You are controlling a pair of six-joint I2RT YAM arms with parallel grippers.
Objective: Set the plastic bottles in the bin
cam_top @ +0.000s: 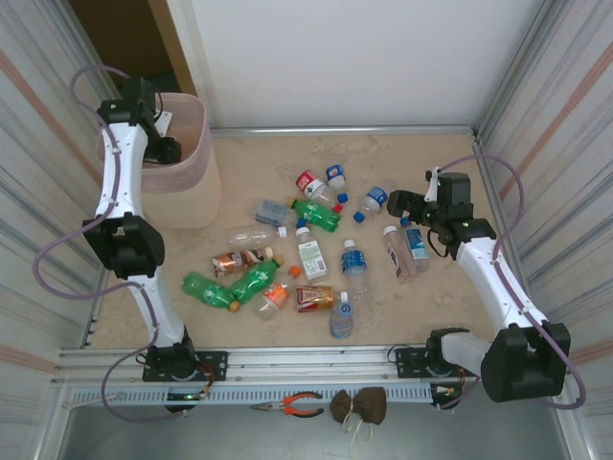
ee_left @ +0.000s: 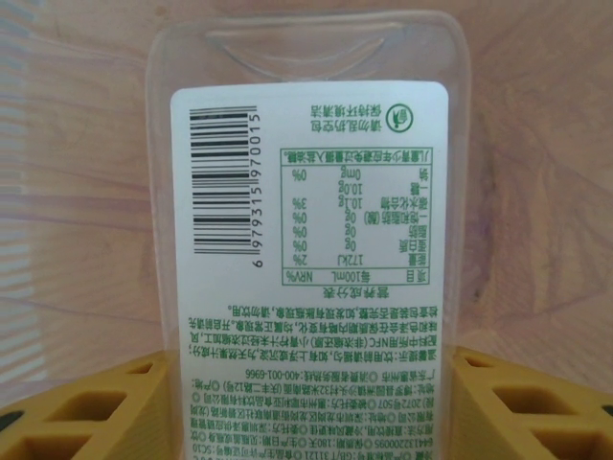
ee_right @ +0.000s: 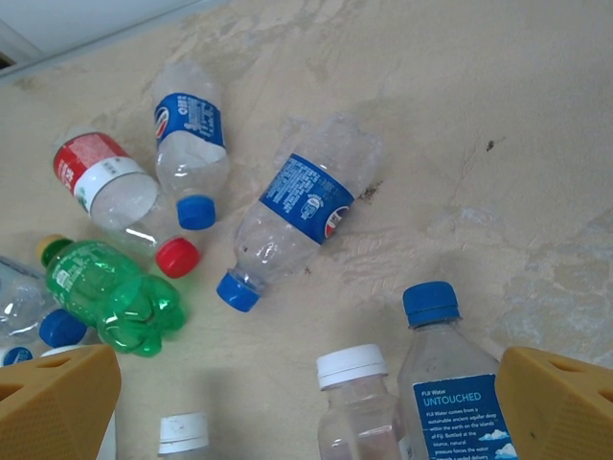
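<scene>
Bottles (cam_top: 310,259) lie scattered mid-table in the top view, right gripper (cam_top: 395,203) at three o'clock; the bin (cam_top: 196,187) stands at ten o'clock under the left gripper (cam_top: 168,149). Left wrist: fingers (ee_left: 105,412) clamp a clear white-labelled bottle (ee_left: 306,192) over pink liner (ee_left: 67,192). Right wrist: jaws spread wide, empty, above bottles.
</scene>
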